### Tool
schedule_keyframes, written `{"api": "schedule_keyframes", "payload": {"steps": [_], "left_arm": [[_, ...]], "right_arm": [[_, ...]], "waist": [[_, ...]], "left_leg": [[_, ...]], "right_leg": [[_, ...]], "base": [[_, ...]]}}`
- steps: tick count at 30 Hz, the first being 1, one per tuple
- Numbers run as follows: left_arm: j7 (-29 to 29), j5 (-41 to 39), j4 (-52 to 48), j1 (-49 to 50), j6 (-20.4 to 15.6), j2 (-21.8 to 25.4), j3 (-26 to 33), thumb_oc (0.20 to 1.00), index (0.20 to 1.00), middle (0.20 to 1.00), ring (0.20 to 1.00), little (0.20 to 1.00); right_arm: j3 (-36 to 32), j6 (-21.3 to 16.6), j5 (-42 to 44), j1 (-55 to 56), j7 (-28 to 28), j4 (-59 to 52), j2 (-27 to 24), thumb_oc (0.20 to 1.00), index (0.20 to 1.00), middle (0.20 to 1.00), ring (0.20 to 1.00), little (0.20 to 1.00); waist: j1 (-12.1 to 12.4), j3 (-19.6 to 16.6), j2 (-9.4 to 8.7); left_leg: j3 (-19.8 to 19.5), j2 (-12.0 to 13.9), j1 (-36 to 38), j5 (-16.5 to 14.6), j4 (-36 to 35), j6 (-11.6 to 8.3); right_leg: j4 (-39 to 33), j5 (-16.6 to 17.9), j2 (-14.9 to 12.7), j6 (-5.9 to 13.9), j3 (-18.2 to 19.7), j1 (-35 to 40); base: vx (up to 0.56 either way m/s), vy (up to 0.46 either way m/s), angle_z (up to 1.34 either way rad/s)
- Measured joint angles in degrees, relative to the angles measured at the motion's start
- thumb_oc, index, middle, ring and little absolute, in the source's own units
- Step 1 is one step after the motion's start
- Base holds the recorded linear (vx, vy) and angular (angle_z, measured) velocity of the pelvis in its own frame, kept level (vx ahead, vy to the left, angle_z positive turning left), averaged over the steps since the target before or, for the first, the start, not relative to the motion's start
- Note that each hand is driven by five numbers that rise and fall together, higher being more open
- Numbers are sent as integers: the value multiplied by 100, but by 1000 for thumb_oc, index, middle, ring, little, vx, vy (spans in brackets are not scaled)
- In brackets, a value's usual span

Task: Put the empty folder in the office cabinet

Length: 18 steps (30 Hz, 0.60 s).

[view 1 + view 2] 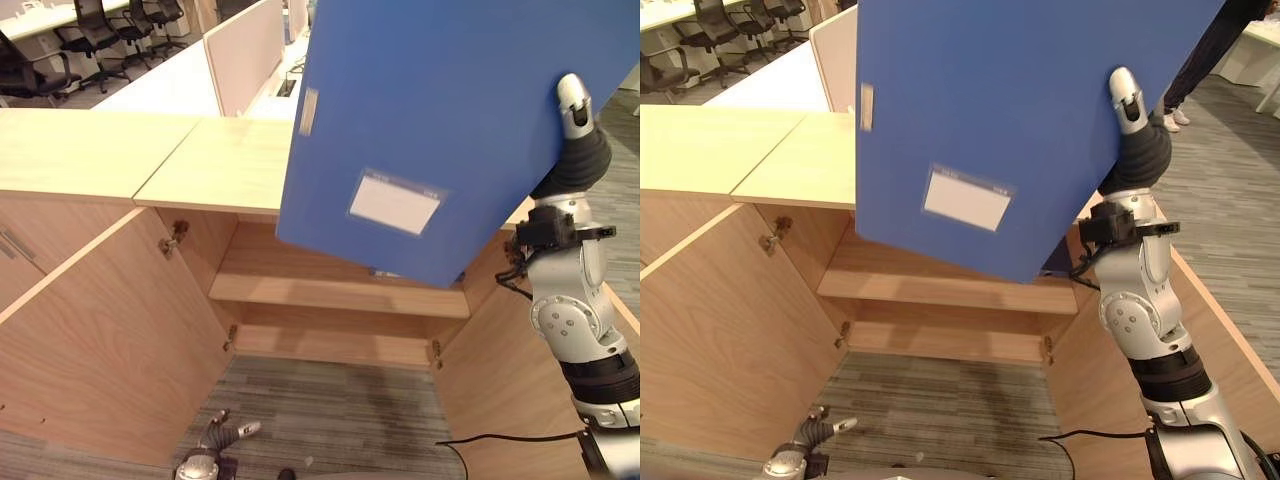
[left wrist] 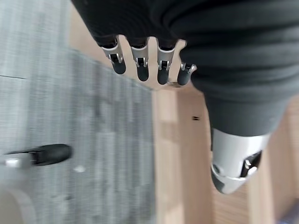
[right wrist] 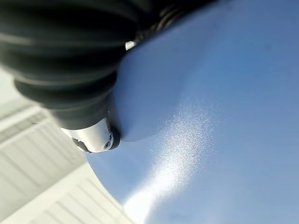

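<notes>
A large blue folder [image 1: 440, 130] with a white label [image 1: 394, 205] is held up, tilted, above and in front of the open wooden cabinet [image 1: 330, 290]. My right hand [image 1: 575, 125] grips its right edge, thumb [image 3: 96, 135] pressed on the blue cover. The folder's lower corner hangs just over the cabinet's shelf [image 1: 330, 292]. Low near the carpet, my left hand [image 1: 222, 435] hangs with its fingers [image 2: 140, 65] straight and nothing in it.
The cabinet's left door [image 1: 100, 340] stands wide open and the right door [image 1: 510, 370] is open too. A light wooden countertop [image 1: 110, 150] runs across above. Desks, partitions and office chairs [image 1: 90, 35] stand behind. A person's legs [image 1: 1200, 60] show at the far right.
</notes>
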Motion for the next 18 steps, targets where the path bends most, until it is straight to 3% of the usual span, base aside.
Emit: {"api": "schedule_keyframes", "payload": {"steps": [5, 14, 18], "left_arm": [[-140, -96, -506, -9, -148, 107, 24, 1000, 1000, 1000, 1000, 1000], [-669, -710, -2581, 60, -414, 622, 27, 1000, 1000, 1000, 1000, 1000], [-959, -996, -3287, 50, -395, 978, 25, 1000, 1000, 1000, 1000, 1000]], "right_arm": [[134, 489, -37, 446, 605, -4, -744, 200, 200, 200, 200, 200], [192, 1204, -532, 1386, 1179, 358, -863, 200, 200, 200, 200, 200], [197, 1280, -649, 1601, 1265, 596, -742, 200, 200, 200, 200, 200]], "waist": [[44, 25, 32], [40, 287, 191], [89, 296, 197]], "left_leg": [[-9, -1, -10, 0, 0, 0], [-49, -5, -117, -2, 0, 3], [-127, -8, -121, 7, 53, -2]], "right_leg": [[0, -1, 0, 1, -11, -8], [0, 1, -1, 5, -56, -51], [1, 3, 3, 5, -141, -44]], "base": [[0, 0, 0], [0, -5, 2], [12, -15, 10]]}}
